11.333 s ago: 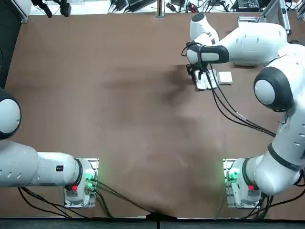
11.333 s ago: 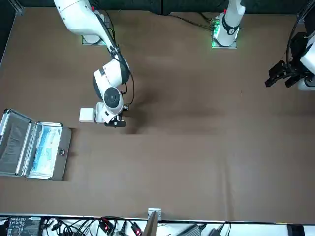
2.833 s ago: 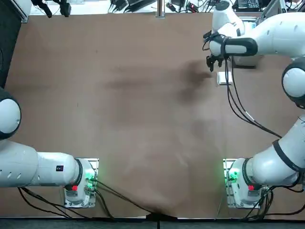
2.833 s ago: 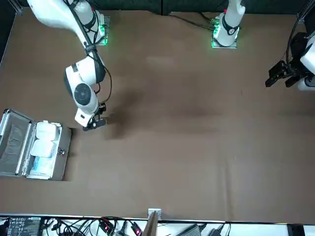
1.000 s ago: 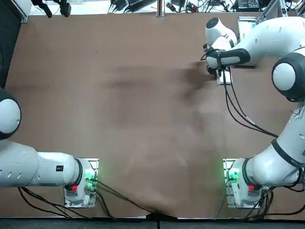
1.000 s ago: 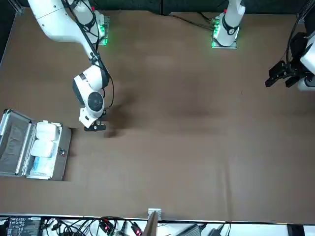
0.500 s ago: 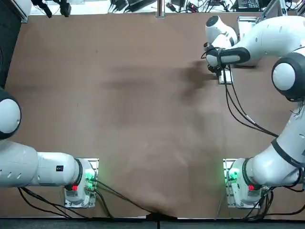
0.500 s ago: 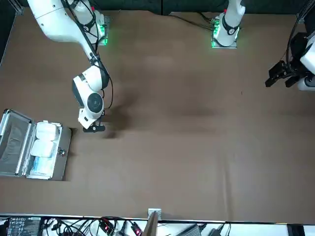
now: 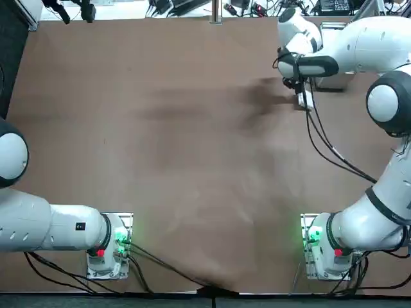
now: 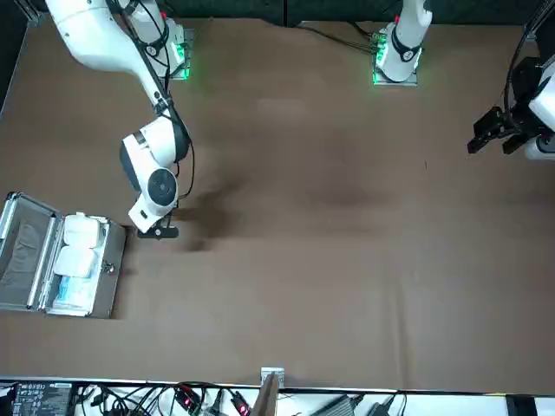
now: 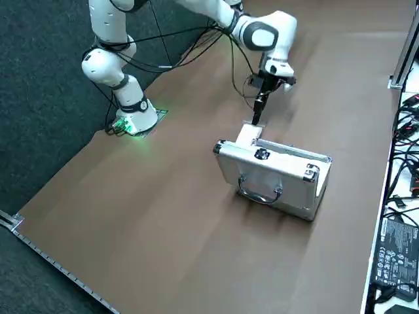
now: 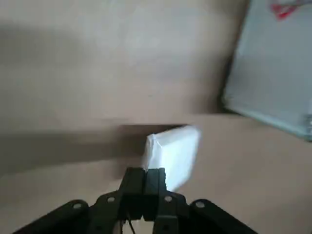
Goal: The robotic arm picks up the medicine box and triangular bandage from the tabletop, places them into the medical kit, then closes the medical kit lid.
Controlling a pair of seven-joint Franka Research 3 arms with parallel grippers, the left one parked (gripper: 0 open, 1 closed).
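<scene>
Top view: the white robotic arm (image 9: pixel 359 48), with rounded segments and black cables, reaches to the far right part of the brown table (image 9: pixel 173 160). Its dark right gripper (image 9: pixel 295 83) is partly hidden under the wrist, and the medicine box (image 9: pixel 307 100), a small flat white square box, shows just beside it.

Front view: the right gripper hangs near the medical kit (image 10: pixel 108 273), a small rectangular silver aluminium case with metal corners. The kit is open, its flat silver-edged medical kit lid (image 10: pixel 24 251) laid back at the picture's left. Inside the body lies the triangular bandage (image 10: pixel 78 247), a soft white packet with two puffy lobes, over pale blue-white material (image 10: pixel 74 295). The medicine box cannot be made out here.

Right side view: the fingers point down beyond the kit, with the white box right at their tips and partly hidden by the case. A curved silver handle (image 11: pixel 258 196) hangs on the kit's side facing this camera.

Right wrist view: the two black fingers are close together and seem to pinch the medicine box by its edge, though blur softens the contact. The box sits tilted, with a dark shadow on the table beside it. The pale kit is only a little apart from it.
</scene>
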